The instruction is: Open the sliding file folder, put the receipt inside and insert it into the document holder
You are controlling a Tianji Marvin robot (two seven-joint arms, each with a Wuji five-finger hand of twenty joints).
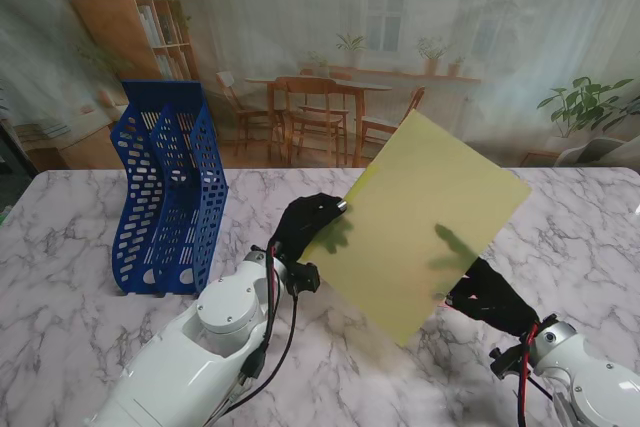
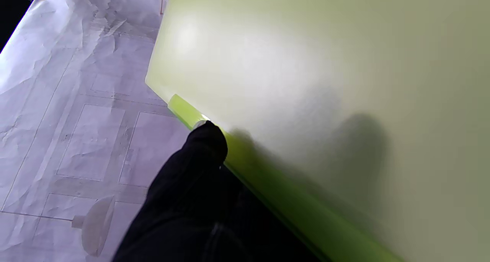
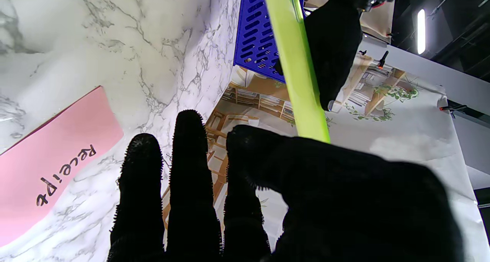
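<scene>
Nearest to me, low on the right of the stand view: right hand [image 1: 487, 295], part open at the near corner of the yellow-green folder [image 1: 430, 219], finger shadows showing through the sheet. Farther in, left hand [image 1: 308, 227] pinching the folder's left edge, thumb tip resting on the bright green slide bar [image 2: 187, 114]. Folder held clear of the marble table [image 1: 80, 327] by the left hand alone, tilted, one corner raised toward the far wall. Long axis of the bar running along the folder's left edge, so any pull to slide it off would probably go along that line, not across it. Left hand closer to the bar's free end — likely the better one to draw it.

Receipt [image 3: 49, 158] not in the folder yet, by the look of it: pink, flat on the table, under the raised sheet and close to the right hand's fingers [image 3: 189, 170]. Hidden almost entirely in the stand view by the folder — shown clearly only by the right wrist camera. Left wrist camera giving the thumb's contact with the bar.

Farthest, well apart on the left: blue document holder [image 1: 165, 197], upright, its slots seemingly empty.
</scene>
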